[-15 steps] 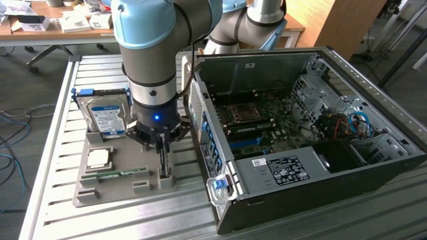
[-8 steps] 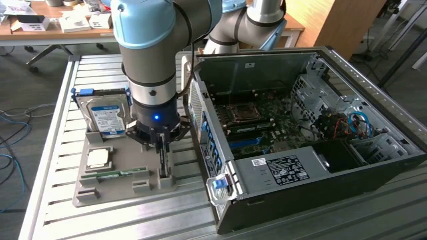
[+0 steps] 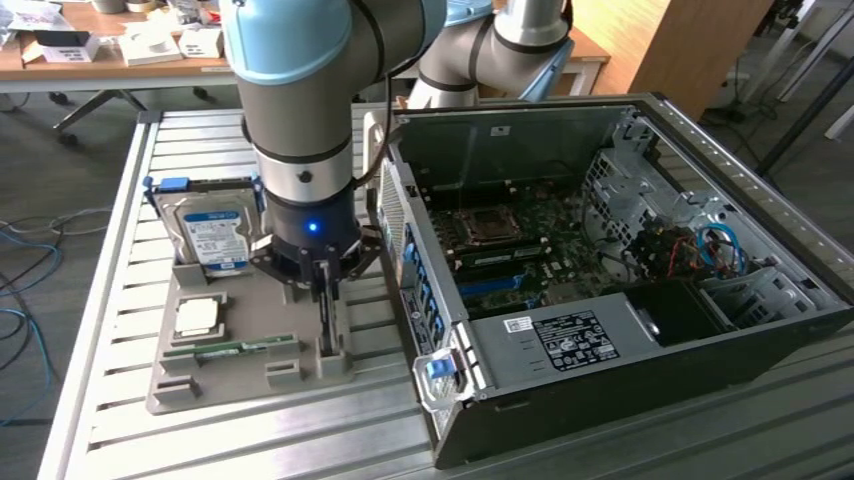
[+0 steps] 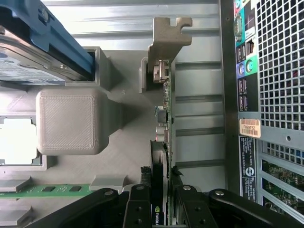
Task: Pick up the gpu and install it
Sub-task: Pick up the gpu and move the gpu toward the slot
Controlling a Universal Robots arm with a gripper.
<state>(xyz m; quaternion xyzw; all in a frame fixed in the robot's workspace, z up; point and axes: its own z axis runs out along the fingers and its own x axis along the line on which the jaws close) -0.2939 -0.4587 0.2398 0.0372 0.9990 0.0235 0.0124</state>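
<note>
**Gripper Pinches the GPU in Its Stand**

Exterior view: The arm reaches straight down over a grey holder point(image 3: 180, 385) on the metal table point(image 3: 187, 140). The gripper point(image 3: 324, 290) is low, right on top of the gpu point(image 3: 328, 335). The gpu stands on its thin edge in a slot of the holder, and it looks like a dark thin strip running down from between the fingers. A hard drive point(image 3: 214, 235) with a blue label stands in the holder on the exterior view's left of the fingers. A square chip point(image 3: 200, 317) lies flat and a green memory stick point(image 3: 247, 348) stands on its long edge on that same side, a bit nearer to the fingers. The open computer case point(image 3: 574, 335) stands close by on the fingers' other side.

Wrist view: The gripper point(image 4: 160, 178) has the gpu point(image 4: 164, 118) right in the middle. One black finger sits on each flat side, and the fingers point(image 4: 140, 204) press against the card, so they are clamped on it. The card runs out past the fingertips to its metal end plate point(image 4: 166, 42). Its bottom edge sits in the grey holder point(image 4: 71, 121). The hard drive point(image 4: 28, 71) and memory stick point(image 4: 42, 190) are off to one side of the fingers. The computer case point(image 4: 275, 71) is on the other side.
</note>
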